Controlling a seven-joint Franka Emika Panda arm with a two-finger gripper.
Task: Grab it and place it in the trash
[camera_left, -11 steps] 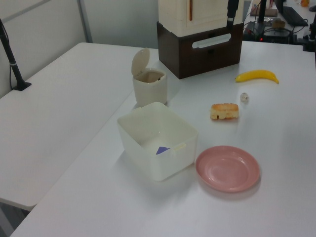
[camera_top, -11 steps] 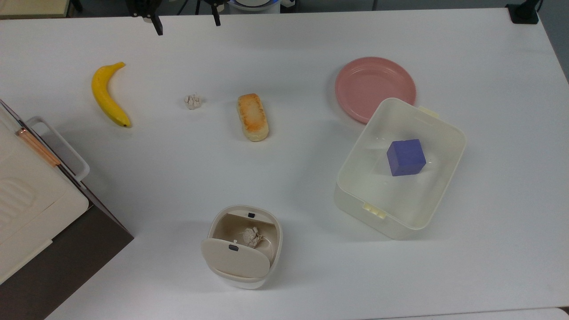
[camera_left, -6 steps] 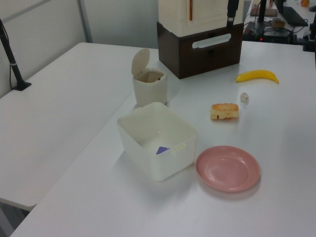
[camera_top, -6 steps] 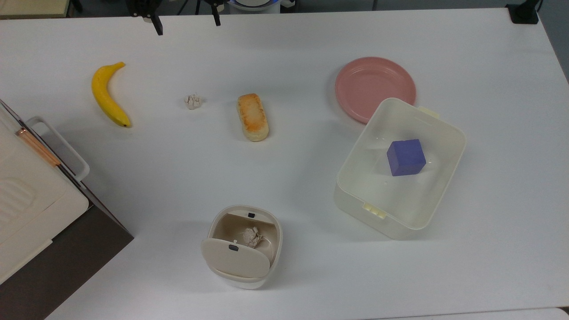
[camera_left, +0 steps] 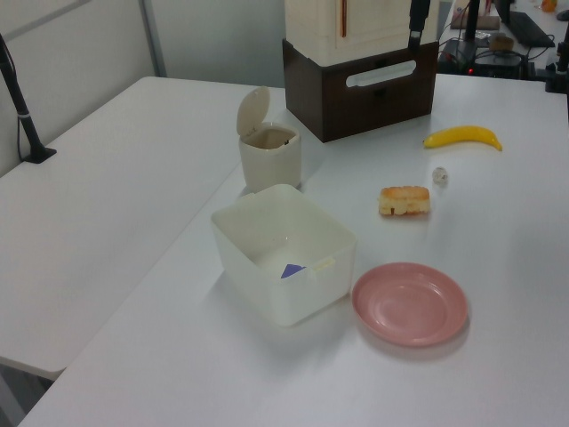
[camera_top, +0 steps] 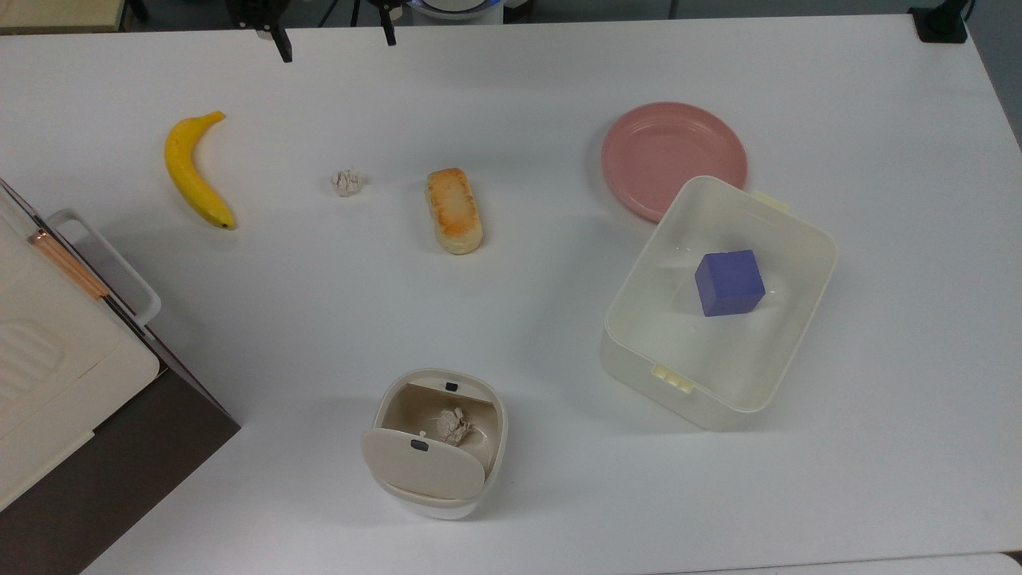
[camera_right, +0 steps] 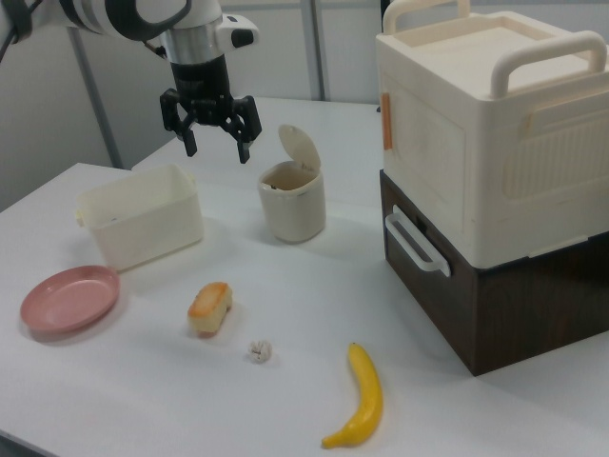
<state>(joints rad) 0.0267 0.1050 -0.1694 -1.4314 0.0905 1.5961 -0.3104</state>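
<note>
I see the gripper (camera_right: 217,143) raised above the counter (camera_top: 559,96), jaws apart and empty. The paper wad (camera_top: 346,183) lies on the counter between the banana (camera_top: 194,173) and the bread roll (camera_top: 453,210) — well apart from the trash bin (camera_top: 437,443), whose flap lid stands open.

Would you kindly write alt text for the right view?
An open black robot gripper hangs above a white table, where a tiny off-white paper wad lies between a toasted bread roll and a yellow banana; the small open-lidded cream bin stands behind.
</note>
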